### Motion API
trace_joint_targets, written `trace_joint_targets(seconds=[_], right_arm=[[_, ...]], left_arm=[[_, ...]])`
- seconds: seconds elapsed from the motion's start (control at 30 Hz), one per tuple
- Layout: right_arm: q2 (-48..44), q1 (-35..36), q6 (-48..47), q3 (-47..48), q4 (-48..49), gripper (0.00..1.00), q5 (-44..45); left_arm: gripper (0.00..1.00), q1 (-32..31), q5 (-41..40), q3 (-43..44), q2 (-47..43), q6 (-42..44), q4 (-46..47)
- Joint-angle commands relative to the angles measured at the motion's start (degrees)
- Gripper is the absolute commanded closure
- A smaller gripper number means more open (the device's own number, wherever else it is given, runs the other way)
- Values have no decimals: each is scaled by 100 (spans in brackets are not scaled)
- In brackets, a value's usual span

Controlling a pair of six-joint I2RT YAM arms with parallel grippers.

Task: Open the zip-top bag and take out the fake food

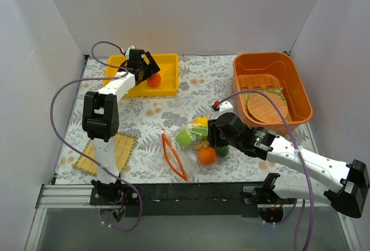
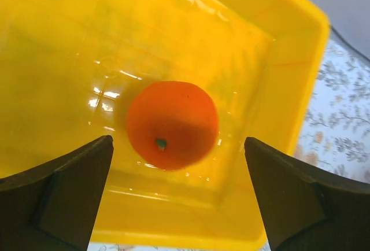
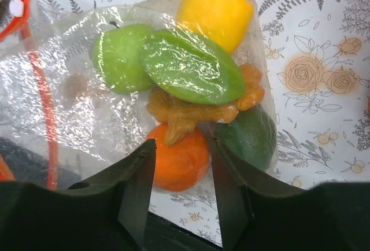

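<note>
The clear zip-top bag lies on the floral cloth, its orange-red zip strip trailing towards the near edge. Inside it are fake food pieces: a yellow piece, a bright green ball, a tan lumpy piece, a dark green piece and an orange ball. My right gripper is open, its fingers hovering above the bag's closed end. Another orange ball rests in the yellow tray. Above it hangs my left gripper, wide open and holding nothing.
An orange bin at the back right holds wooden slats and a round woven disc. A straw mat lies by the left arm's base. The yellow tray stands at the back left.
</note>
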Motion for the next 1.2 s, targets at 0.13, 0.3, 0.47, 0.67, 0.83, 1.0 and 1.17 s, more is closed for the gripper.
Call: trace_joint_targets(seconds=[0.13, 0.3, 0.47, 0.67, 0.83, 1.0, 1.17], right_arm=[[105, 23, -316, 615, -19, 43, -54], [131, 14, -369, 641, -97, 43, -98], [192, 5, -387, 562, 78, 48, -90], [491, -12, -369, 580, 218, 53, -37], [799, -47, -334, 729, 403, 56, -63], [1203, -65, -308, 878, 570, 57, -125], [1572, -197, -325, 1159, 614, 57, -98]], left_arm=[[2, -38, 164, 68, -1536, 26, -646], [18, -371, 279, -1546, -3072, -353, -798], [36, -1179, -12, -3935, -5355, -914, -1131], [53, -1742, 268, -5468, -7536, -1477, -1702], [64, -2041, 726, -5909, -8015, -1917, -1817], [67, -2735, 569, -6304, -8129, -2399, -1634], [66, -3491, 385, -6445, -7726, -2831, -1080]])
